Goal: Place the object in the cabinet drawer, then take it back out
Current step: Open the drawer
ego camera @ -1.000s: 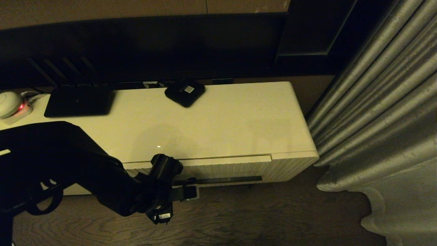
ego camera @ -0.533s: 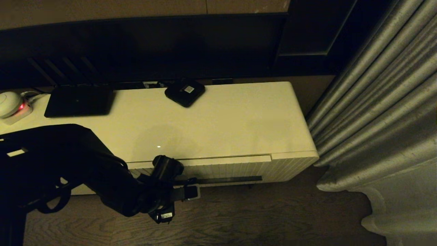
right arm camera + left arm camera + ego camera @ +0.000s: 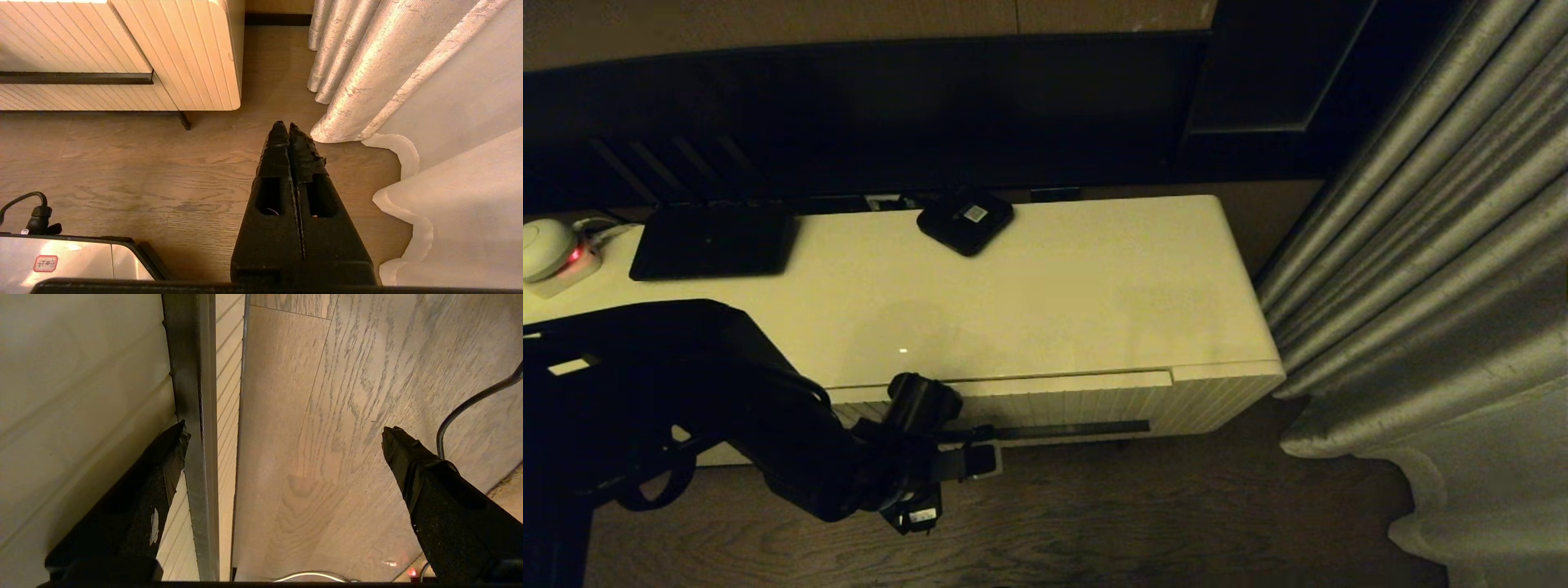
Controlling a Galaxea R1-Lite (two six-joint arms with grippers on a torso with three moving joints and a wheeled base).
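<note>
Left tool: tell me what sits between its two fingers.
In the left wrist view, the left tool is open; the drawer front's dark handle strip and bare wood floor lie between.

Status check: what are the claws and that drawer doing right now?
Left claw open, one finger at drawer handle slot. Right claw shut, parked. Drawer closed. Umbrella unseen.

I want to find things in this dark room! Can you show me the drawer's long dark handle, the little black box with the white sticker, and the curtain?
drawer handle [image 3: 1062, 429], head view, middle of the dark slot.
small black box [image 3: 965, 221], head view, its top face.
curtain [image 3: 367, 69], right wrist view, a shiny fold.
</note>
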